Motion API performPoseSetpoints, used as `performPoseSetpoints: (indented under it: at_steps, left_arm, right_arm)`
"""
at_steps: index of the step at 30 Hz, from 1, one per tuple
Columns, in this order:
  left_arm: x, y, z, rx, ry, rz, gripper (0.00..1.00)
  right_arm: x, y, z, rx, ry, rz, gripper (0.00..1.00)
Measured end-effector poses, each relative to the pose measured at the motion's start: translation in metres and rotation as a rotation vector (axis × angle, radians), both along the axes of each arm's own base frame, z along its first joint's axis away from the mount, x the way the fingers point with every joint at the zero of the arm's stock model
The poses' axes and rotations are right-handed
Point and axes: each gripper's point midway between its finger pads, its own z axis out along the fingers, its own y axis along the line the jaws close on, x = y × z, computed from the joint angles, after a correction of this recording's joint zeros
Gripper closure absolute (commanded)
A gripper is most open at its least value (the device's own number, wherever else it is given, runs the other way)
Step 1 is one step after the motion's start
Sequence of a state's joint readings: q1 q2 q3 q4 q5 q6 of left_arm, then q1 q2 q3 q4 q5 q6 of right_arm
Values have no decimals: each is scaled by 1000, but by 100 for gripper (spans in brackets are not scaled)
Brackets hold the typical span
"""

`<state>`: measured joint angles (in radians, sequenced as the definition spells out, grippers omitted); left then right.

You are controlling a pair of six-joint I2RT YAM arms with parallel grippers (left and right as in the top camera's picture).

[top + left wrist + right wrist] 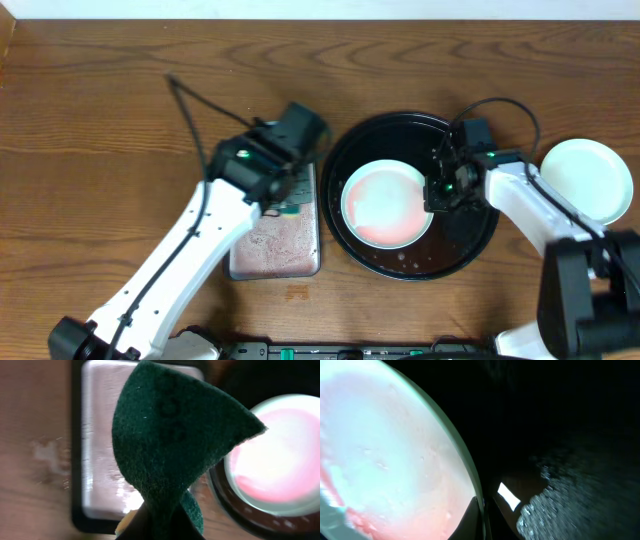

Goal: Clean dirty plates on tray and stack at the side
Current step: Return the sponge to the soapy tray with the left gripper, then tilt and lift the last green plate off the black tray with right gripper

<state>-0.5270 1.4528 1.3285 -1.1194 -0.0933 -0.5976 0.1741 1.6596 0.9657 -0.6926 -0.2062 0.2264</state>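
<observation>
The black tray [400, 130] is my landmark. The silver pan [280, 250] sits just beside its left edge. In its middle lies the smeared plate [385, 205], pink-red across the bowl. Well to its right, on bare wood, is a clean plate [590, 180]. Over the pan, left of the tray, my left gripper [159, 527] pinches the green sponge [175, 435] by one corner. My right gripper [441, 190] is clamped on the smeared plate's right rim. My worry is that thin rim hold: scrubbing pressure could twist the plate free, or skate it across the wet, glossy tray. The floppy sponge may also fold and miss smears
</observation>
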Motion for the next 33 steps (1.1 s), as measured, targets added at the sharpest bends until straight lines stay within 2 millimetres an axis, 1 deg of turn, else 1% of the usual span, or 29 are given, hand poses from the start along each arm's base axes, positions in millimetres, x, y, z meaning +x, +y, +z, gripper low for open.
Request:
performPoseSetpoints:
  at_steps: [1,2,5,6,7,8,10,12,15,16,17,20,23,27,28,30,33]
  left_arm:
    - [0,7,-8,9,7,17,93]
    - [-2,12,-20,16,20,31,93]
    - [-10,21,-61,39,73,41,92]
    - [-15,23,-71,46,90,38,89]
    - [-20,25,-83,53,111,33,83]
    - [-25,27,-90,60,126,27,74]
    - [-30,30,-96,69,145,18,57]
    - [-28,28,-96,62,137,12,51]
    - [-28,26,-92,43,125,-2,44]
    - [-28,25,-89,31,115,-4,42]
    - [-28,24,-85,20,103,-8,40]
    - [-29,23,-66,-18,45,-12,36]
    - [-34,24,-40,-69,-35,-17,32]
    - [-44,28,-8,-125,-143,-20,28]
    - [-47,29,-1,-137,-166,-22,24]
    - [-51,32,9,-155,-202,-25,19]
    - [-56,34,19,-176,-240,-23,18]
  right_arm:
    - [2,-2,9,-7,-28,0,99]
    - [3,-3,16,-15,-51,0,99]
    - [-1,-13,35,-75,-99,-3,99]
    - [-3,-15,39,-93,-108,-1,99]
    - [-6,-18,43,-125,-117,3,99]
    - [-8,-19,47,-153,-125,10,99]
    - [-12,-21,54,-214,-148,29,99]
    - [-14,-21,62,-264,-185,49,99]
    - [-13,-19,80,-343,-269,76,99]
    - [-13,-20,89,-373,-307,81,99]
    - [-14,-16,93,-382,-328,95,99]
    - [-17,-10,115,-438,-424,124,99]
    - [-23,-8,134,-502,-501,149,99]
    - [-31,-11,148,-602,-557,175,99]
    - [-32,-12,152,-629,-572,181,99]
    - [-33,-10,156,-669,-598,195,99]
    - [-35,-4,163,-716,-642,222,99]
